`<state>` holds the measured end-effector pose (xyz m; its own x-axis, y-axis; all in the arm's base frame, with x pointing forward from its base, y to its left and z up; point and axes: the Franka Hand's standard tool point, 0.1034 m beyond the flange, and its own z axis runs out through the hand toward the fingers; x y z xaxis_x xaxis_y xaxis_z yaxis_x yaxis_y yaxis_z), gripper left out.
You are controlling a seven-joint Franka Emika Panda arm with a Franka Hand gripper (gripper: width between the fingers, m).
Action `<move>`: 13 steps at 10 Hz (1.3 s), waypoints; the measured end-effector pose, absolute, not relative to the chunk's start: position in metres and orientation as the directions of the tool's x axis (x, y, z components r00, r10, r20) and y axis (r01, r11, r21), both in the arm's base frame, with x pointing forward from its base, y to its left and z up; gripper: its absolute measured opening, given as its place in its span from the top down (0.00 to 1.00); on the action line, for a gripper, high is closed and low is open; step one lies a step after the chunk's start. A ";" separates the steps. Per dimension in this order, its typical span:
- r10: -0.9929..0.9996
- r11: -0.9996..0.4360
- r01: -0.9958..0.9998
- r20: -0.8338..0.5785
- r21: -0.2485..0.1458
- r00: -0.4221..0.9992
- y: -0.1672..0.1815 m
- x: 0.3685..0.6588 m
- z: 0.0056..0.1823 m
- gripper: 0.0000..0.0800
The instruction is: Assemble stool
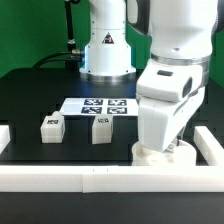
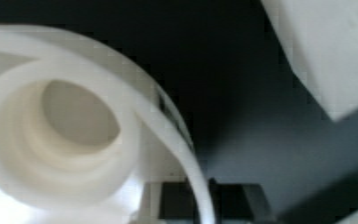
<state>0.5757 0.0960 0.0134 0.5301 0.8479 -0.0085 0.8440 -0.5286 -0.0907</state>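
The black table (image 1: 40, 92) carried the marker board (image 1: 100, 105) near its middle. A leg (image 1: 50, 128) and a second leg (image 1: 101, 130) stood apart just in front of it. The seat (image 1: 150, 156) lay toward the exterior view's right, close to the white rail (image 1: 90, 178) along the near edge.

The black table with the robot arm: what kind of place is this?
Probably a robotics lab bench: a white robot arm over a black table fenced by a white border rail, with a marker board of square tags lying flat.
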 end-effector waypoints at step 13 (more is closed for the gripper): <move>0.848 -0.529 0.844 -0.030 -0.087 0.529 0.099 0.581 0.058 0.20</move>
<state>0.5813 0.0986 0.0582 0.5288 0.8482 -0.0301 0.8440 -0.5293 -0.0872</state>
